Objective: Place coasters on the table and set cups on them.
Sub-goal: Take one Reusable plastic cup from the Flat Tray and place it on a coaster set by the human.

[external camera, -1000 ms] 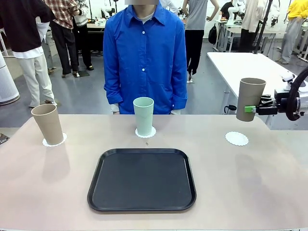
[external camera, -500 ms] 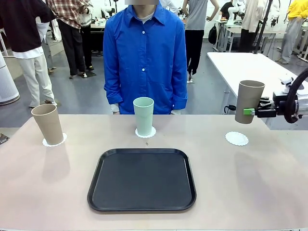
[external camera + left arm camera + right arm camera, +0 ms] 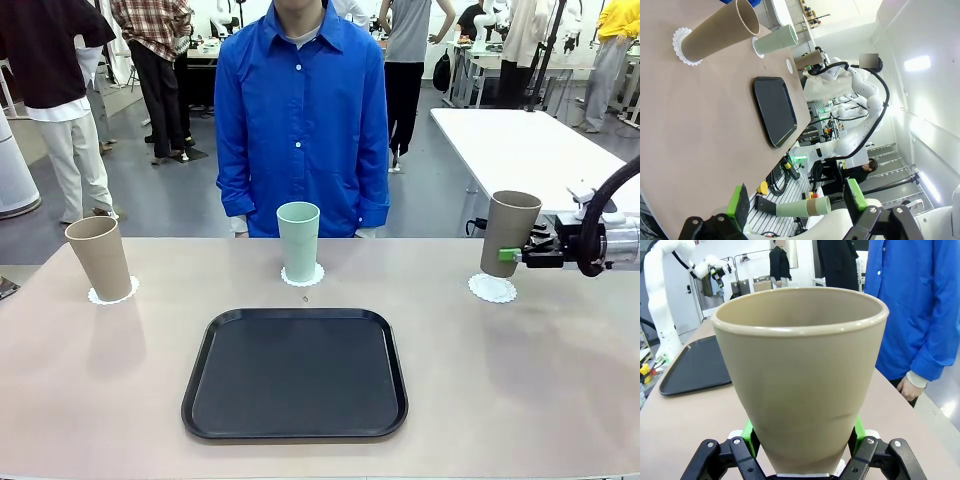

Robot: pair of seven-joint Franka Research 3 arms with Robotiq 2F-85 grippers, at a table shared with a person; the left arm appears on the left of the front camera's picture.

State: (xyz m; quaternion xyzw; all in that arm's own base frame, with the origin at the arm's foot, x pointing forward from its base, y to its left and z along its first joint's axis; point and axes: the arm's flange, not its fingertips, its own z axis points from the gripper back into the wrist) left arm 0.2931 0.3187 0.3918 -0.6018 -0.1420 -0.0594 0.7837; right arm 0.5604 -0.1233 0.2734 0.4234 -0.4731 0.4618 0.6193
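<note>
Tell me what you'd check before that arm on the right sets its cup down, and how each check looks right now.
1. Right tool holds the tan cup firmly: ok, shut on its lower part.
2. Cup upright: ok, about straight.
3. Cup over the empty coaster: ok, just above it.
4. Cup touching the coaster: not yet.
5. Person's hand clear of the coaster: ok, at the table edge.
6. Other cups already placed: ok, mint cup and left tan cup on coasters.
</note>
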